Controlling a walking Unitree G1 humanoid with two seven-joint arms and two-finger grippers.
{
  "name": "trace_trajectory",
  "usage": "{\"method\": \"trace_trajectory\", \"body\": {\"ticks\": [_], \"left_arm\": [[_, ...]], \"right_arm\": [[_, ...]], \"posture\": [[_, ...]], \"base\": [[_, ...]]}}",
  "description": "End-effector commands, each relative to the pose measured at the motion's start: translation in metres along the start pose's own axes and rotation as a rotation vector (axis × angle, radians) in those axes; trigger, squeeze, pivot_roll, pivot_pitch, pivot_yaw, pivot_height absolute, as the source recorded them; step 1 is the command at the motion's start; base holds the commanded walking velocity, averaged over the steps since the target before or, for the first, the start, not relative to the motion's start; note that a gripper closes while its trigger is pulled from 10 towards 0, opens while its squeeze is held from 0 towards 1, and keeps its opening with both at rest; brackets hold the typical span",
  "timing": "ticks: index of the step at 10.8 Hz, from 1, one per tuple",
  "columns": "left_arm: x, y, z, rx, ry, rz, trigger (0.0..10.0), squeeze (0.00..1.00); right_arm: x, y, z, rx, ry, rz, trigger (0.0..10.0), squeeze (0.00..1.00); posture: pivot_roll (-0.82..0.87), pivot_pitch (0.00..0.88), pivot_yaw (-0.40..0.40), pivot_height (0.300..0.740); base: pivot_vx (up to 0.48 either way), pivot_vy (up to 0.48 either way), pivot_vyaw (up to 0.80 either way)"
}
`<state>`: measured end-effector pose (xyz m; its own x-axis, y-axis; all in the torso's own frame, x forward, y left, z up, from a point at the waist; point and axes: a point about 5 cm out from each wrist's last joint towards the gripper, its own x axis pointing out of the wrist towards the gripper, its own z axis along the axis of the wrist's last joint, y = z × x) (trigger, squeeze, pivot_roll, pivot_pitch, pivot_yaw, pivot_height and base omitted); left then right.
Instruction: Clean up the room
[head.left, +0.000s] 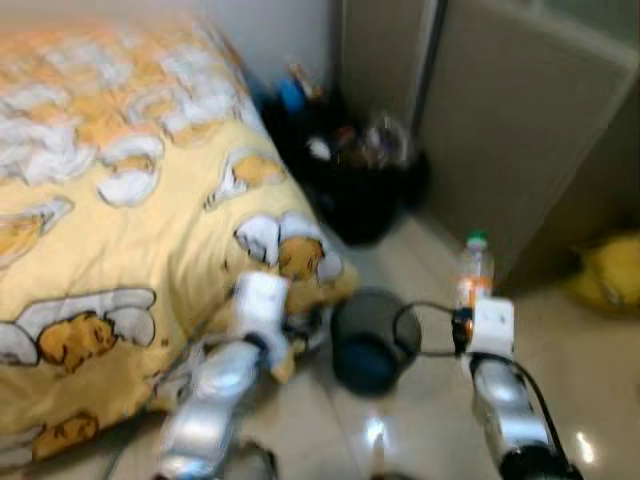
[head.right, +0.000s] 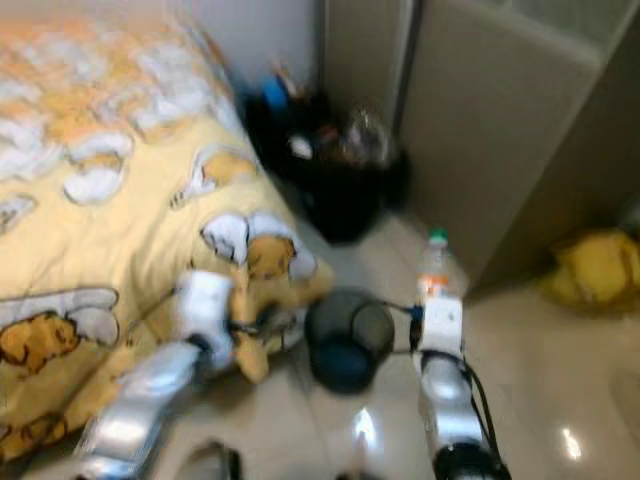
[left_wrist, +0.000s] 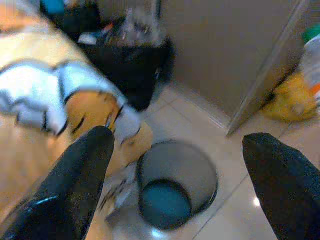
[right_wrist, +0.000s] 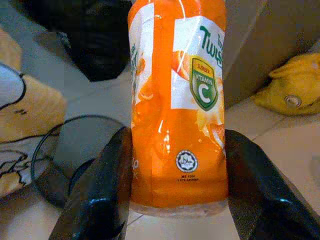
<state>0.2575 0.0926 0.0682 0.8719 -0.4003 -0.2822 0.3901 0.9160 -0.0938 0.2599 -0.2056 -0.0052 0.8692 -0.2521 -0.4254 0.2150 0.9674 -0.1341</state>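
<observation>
Currently the right gripper (right_wrist: 177, 175) is clamped on an orange drink bottle (right_wrist: 177, 100), its 2 black fingers (right_wrist: 100, 190) pressed against opposite sides of the orange label near the bottle's base. The bottle stands upright in the grip, green cap (head.left: 477, 239) on top, held above the pale tiled floor (head.left: 590, 370) just to the right of a dark round wire-mesh bin (head.left: 375, 340). That bin sits on the floor between the 2 silver arms, close against the corner of the bed. The left gripper (left_wrist: 182, 145) is held with its fingers spread wide apart and nothing between them; through the gap the bin's open mouth (left_wrist: 177, 182) and its bluish bottom are visible below. The left arm (head.left: 225, 385) reaches forward beside the hanging edge of a yellow bedspread (head.left: 110, 230) printed with white and orange cartoon figures. Behind the bin, a black bag or container (head.left: 350, 165) holding mixed items stands in the corner against a grey-beige cabinet panel (head.left: 510, 130). A yellow soft object (head.left: 608, 272) lies on the floor well to the right, near the cabinet. Both head views are blurred.
</observation>
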Motion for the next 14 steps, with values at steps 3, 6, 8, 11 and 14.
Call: {"method": "trace_trajectory", "body": {"ticks": [3,6,8,11,14], "left_arm": [[-0.001,0.008,0.001,0.021,-0.006,0.031,10.0,0.00],[-0.001,0.008,0.001,0.021,-0.006,0.031,10.0,0.00],[-0.001,0.008,0.001,0.021,-0.006,0.031,10.0,0.00],[0.008,0.010,-0.002,0.027,-0.018,0.038,10.0,0.00],[0.036,0.007,0.007,0.159,-0.054,-0.014,10.0,0.00]], "right_arm": [[0.001,0.004,0.011,0.001,-0.048,0.016,10.0,0.00],[0.001,0.004,0.011,0.001,-0.048,0.016,10.0,0.00],[0.001,0.004,0.011,0.001,-0.048,0.016,10.0,0.00],[-0.005,0.003,0.010,-0.002,-0.052,0.014,10.0,0.00],[-0.016,0.034,-0.016,-0.050,0.060,0.152,10.0,0.00]], "posture": [[0.01,0.000,0.004,0.740],[0.01,0.000,0.004,0.740],[0.01,0.000,0.004,0.740],[0.01,0.000,0.004,0.740],[-0.04,0.000,0.045,0.740]], "base": [[0.292,-0.379,0.59],[0.292,-0.379,0.59],[0.292,-0.379,0.59],[0.292,-0.379,0.59],[0.000,0.000,0.00]]}}
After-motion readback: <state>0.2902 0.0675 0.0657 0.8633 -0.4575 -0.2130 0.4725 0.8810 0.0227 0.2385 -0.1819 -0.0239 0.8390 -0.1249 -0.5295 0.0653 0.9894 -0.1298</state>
